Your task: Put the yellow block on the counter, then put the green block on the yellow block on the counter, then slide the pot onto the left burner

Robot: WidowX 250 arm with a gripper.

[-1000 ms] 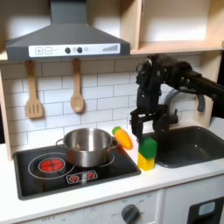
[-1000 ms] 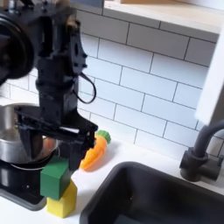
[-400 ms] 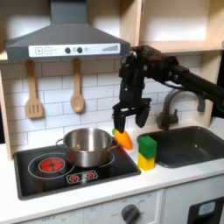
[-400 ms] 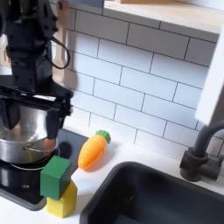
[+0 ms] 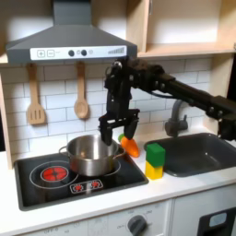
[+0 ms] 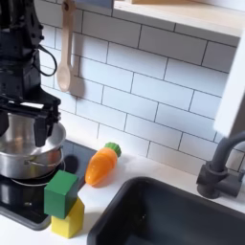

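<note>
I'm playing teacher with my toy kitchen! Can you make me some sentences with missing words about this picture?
1. The green block sits on top of the ____ block.
2. The gripper hangs above the shiny ____.
3. The orange carrot has a ____ tip.
4. In the first exterior view, the burner with nothing on it has rings coloured ____.

Missing words: yellow, pot, green, red.

Arm extended toward first exterior view's left, wrist vertical, gripper [image 5: 113, 129] pointing down, jaws apart, empty.
</note>
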